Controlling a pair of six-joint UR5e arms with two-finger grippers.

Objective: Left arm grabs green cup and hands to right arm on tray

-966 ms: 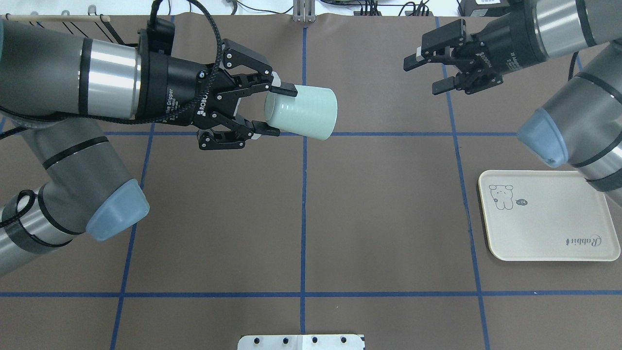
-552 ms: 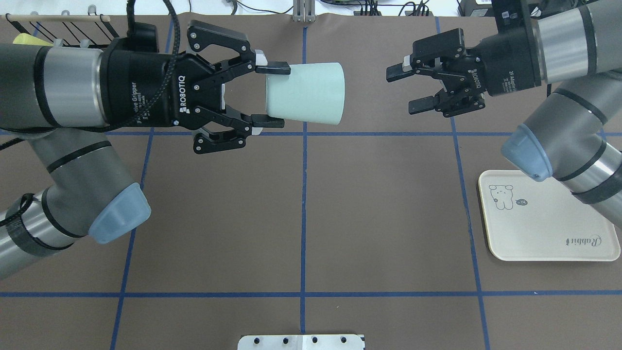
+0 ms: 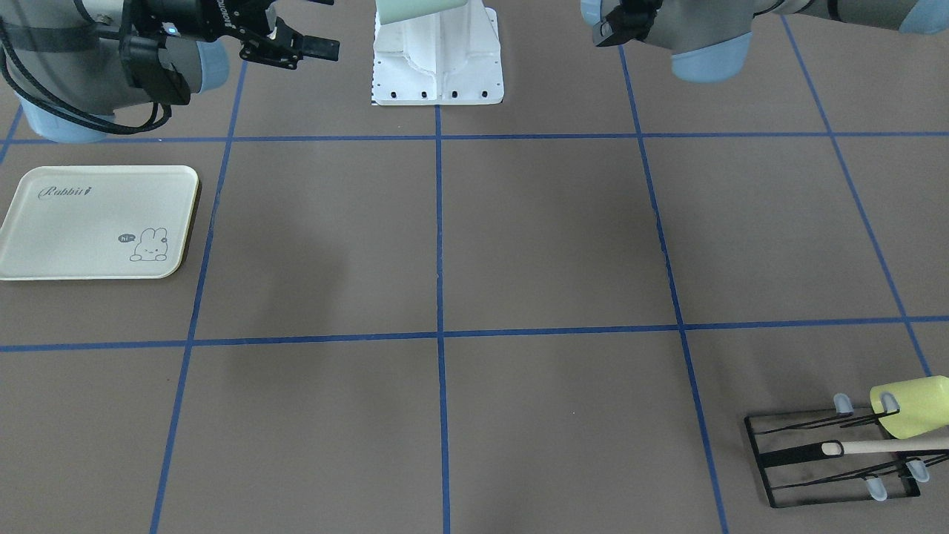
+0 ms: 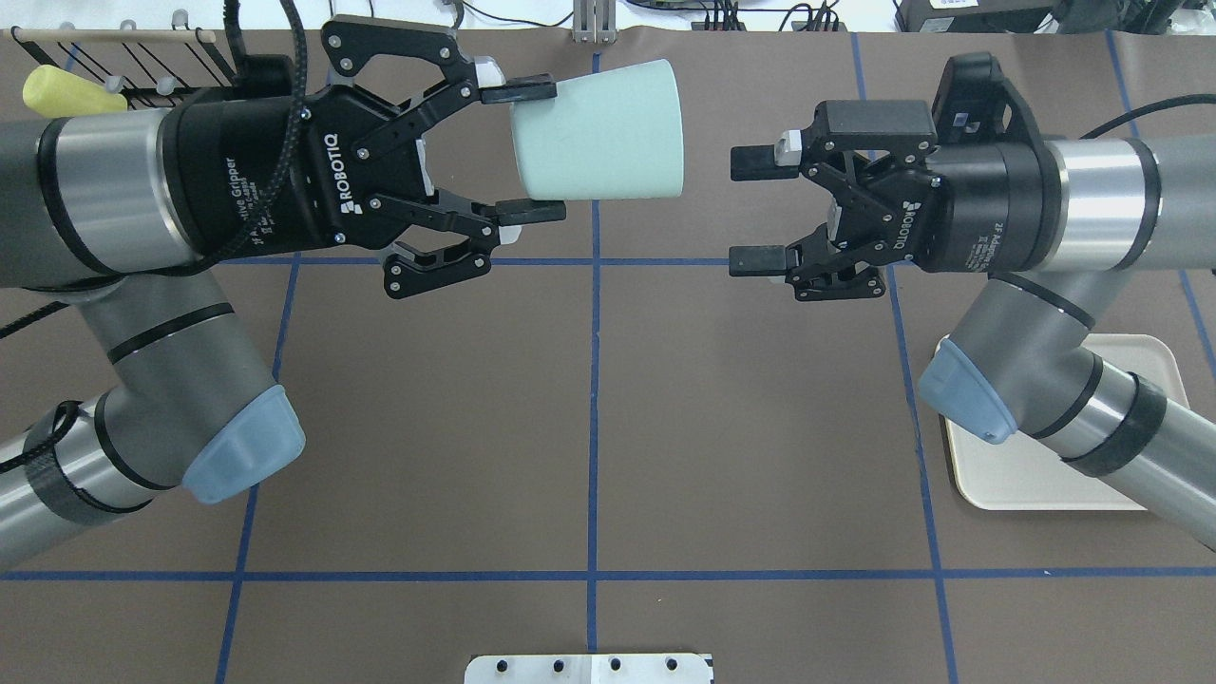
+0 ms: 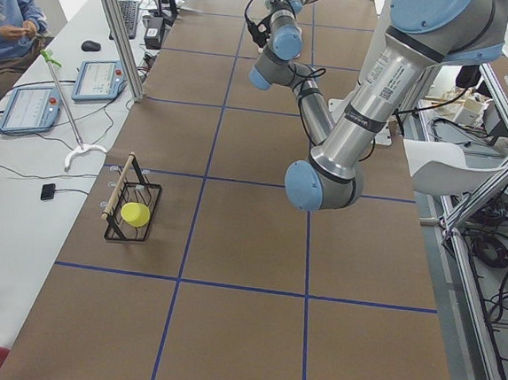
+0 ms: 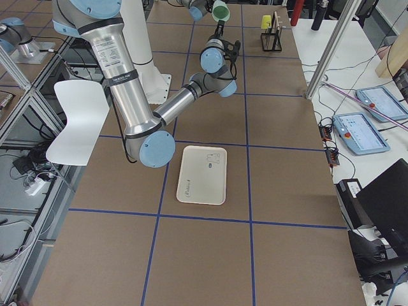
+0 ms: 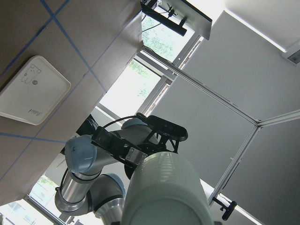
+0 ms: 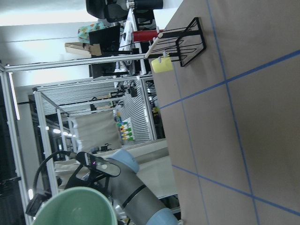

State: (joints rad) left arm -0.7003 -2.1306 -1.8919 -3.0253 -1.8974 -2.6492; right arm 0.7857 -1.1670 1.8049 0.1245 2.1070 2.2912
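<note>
The green cup point(image 4: 598, 133) lies on its side in the air above the table, its mouth turned toward the right arm. My left gripper point(image 4: 527, 150) is shut on the cup's base end, one finger on each side. My right gripper point(image 4: 752, 211) is open and faces the cup's mouth, a short gap away and slightly nearer the robot. The right wrist view looks into the cup point(image 8: 75, 206) and its darker green inside. The cream tray point(image 3: 96, 222) lies flat with nothing on it. In the overhead view the right arm hides much of the tray point(image 4: 1026, 475).
A black wire rack point(image 3: 838, 452) with a yellow-green cup point(image 3: 912, 406) and a wooden rod stands at the far corner on my left side. The robot's white base plate point(image 4: 589, 668) sits at the near table edge. A seated person point(image 5: 11, 18) works beyond the table.
The grippers are now closer to each other. The left one raised the cup higher. The right gripper swung left toward the cup's mouth, its arm now covering part of the tray.
</note>
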